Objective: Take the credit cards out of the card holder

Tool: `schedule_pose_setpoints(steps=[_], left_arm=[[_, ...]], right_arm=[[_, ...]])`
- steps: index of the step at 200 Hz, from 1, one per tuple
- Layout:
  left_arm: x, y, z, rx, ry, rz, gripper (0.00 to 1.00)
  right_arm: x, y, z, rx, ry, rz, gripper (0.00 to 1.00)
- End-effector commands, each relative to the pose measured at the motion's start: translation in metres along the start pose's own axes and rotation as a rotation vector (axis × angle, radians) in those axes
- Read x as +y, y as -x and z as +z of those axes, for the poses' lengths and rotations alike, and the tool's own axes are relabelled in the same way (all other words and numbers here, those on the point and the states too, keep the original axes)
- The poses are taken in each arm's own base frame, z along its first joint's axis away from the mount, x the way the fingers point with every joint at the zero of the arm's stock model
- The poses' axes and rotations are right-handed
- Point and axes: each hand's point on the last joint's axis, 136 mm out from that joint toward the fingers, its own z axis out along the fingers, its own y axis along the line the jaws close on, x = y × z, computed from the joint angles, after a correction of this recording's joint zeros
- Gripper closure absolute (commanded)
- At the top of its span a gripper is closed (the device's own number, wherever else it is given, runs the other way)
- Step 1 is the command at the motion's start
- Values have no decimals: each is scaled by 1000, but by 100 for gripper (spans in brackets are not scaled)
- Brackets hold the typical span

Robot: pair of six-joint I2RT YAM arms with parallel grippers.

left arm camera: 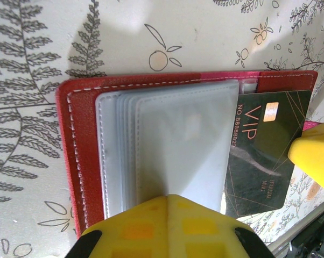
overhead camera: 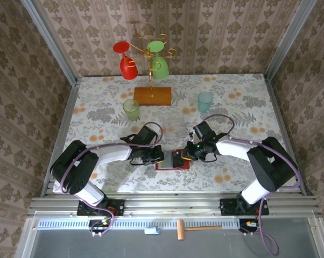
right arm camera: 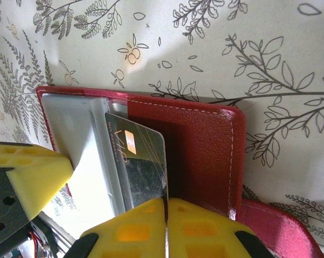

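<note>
The dark VIP card (right arm camera: 143, 166), pinched by the right hand (right arm camera: 166, 215), was best slid straight rightward, the red folding wallet (left arm camera: 81, 161) pinned under the clenched left hand (left arm camera: 167, 215).

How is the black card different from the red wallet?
The wallet is red with pale stitching; the card is black with gold VIP lettering. The wallet is bigger than the card. The wallet lies open; the card pokes partly out of a clear pocket. Both are rectangles.
</note>
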Motion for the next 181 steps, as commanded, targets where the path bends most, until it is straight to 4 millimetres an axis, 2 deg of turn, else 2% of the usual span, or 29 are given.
schedule_pose_setpoints(steps=[1, 40, 84, 181], left_arm=[[8, -5, 2, 11, 38, -5, 93], [6, -3, 2, 7, 31, -4, 92], [4, -3, 2, 7, 24, 0, 91], [4, -3, 3, 6, 21, -2, 91]], right_arm=[[-9, 0, -6, -11, -49, 2, 93], [-2, 0, -5, -6, -12, 17, 93], [12, -3, -2, 17, 70, 51, 86], [17, -10, -5, 25, 92, 67, 84]])
